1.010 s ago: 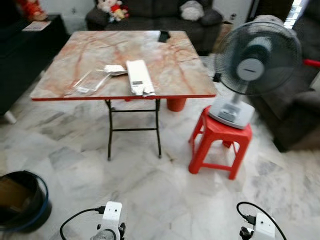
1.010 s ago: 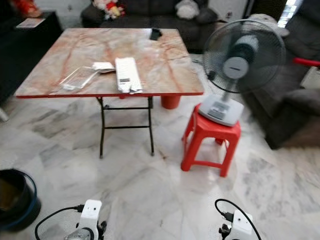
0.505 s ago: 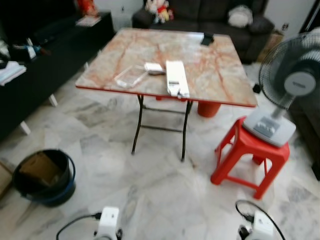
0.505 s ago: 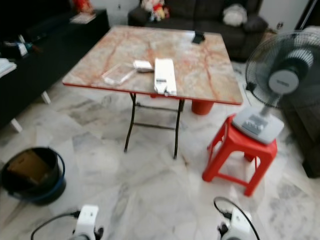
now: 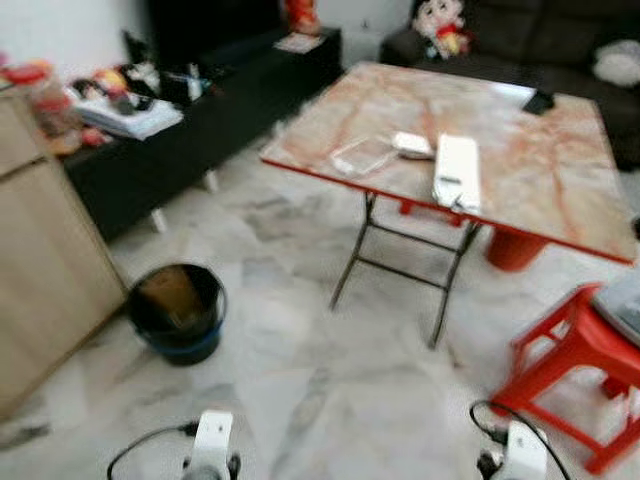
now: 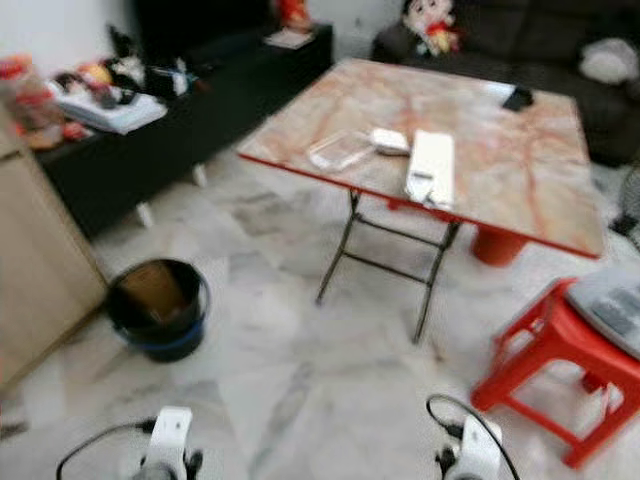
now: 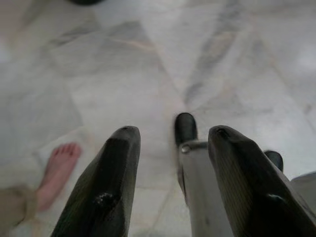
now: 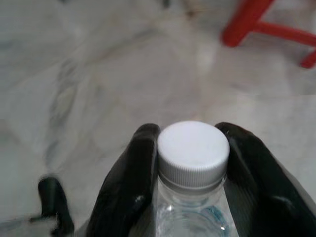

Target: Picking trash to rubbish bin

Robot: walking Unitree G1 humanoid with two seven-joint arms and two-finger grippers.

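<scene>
We stand on a pale grey-veined marble floor [image 5: 300, 400], the widest thing before us. On our left rises a light wooden cabinet [image 5: 40, 270], and beyond it a long low black sideboard [image 5: 190, 130] strewn with papers and small clutter too blurred to name. Ahead and to our right is the square folding desk [image 5: 500, 130] with a pinkish marble-pattern top, red edge and thin black crossed legs. Behind it sits a dark sofa [image 5: 540, 30] with a soft toy on it. A red plastic stool [image 5: 570, 370] stands at our right, near the desk's corner.

The round black rubbish bin [image 5: 177, 312] with a blue band near its base rests on the floor to our left, between the cabinet and the desk, something brownish inside it.

On the desk lie a long white flat packet [image 5: 458, 172], a clear plastic wrapper [image 5: 363, 155] beside it, a small white item [image 5: 411, 144] touching neither clearly, and a small dark object [image 5: 540, 101] at the far edge.

Our right claw [image 8: 192, 163] pinches a clear plastic bottle with a white ribbed screw cap [image 8: 192, 148], one black finger on each side of its neck, held low above the floor. Our left claw [image 7: 170, 173] is spread apart with nothing between its fingers, pointing down at the floor, where a person's bare foot [image 7: 57, 168] shows.
</scene>
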